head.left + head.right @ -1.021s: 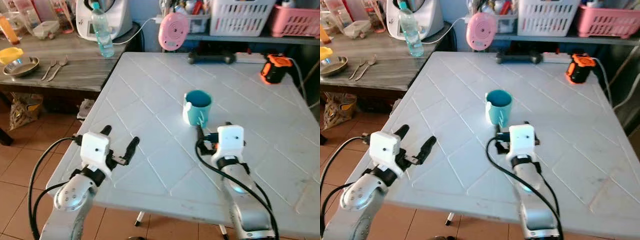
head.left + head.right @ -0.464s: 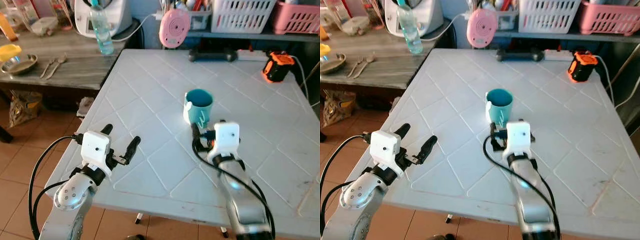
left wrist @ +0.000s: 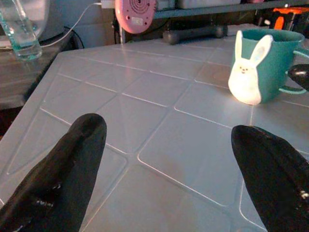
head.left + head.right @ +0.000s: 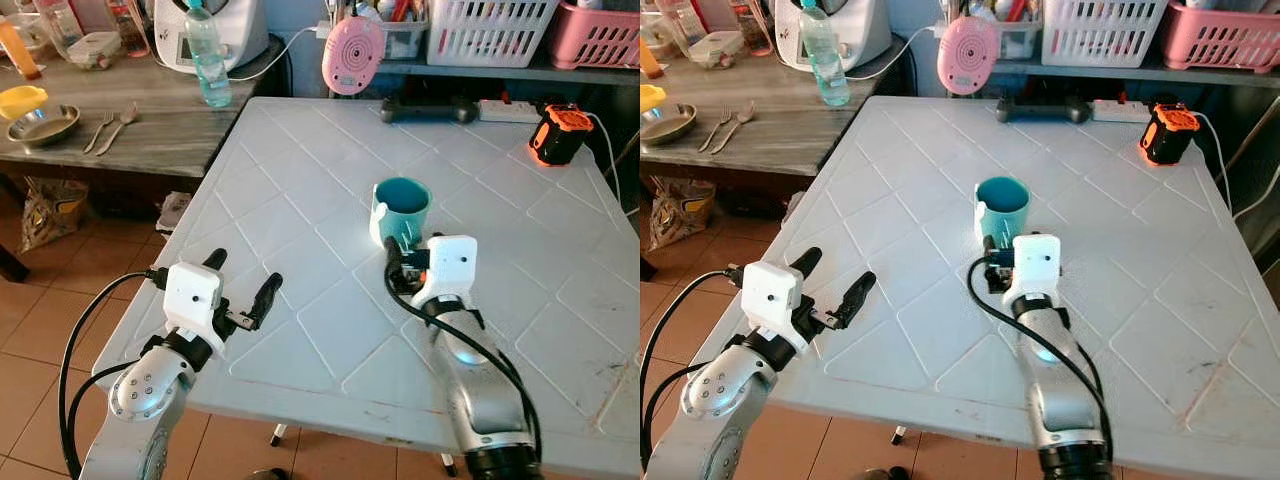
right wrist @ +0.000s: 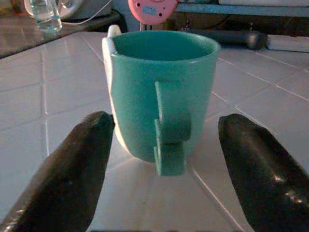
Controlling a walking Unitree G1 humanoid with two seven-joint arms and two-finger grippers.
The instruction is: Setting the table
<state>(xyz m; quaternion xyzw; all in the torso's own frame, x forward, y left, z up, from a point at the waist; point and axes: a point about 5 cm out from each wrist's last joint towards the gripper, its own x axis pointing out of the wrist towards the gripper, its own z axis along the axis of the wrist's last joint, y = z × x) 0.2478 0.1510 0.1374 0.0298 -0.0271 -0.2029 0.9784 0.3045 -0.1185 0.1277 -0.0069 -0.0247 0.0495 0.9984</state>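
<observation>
right gripper (image 5: 159, 159) has closed in on mug (image 4: 400, 212), fingers open, handle between | left gripper (image 4: 240, 290) open, idle | grasp next

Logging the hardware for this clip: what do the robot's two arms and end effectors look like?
Both arms are silver-grey with rounded joints and black cables looping alongside. Each wrist carries a white box-shaped housing. The left end effector and right end effector each have two long black fingers that taper to rounded tips. The right arm's housing has a small orange part beside it, and a bluish glow shows on its forearm.
</observation>
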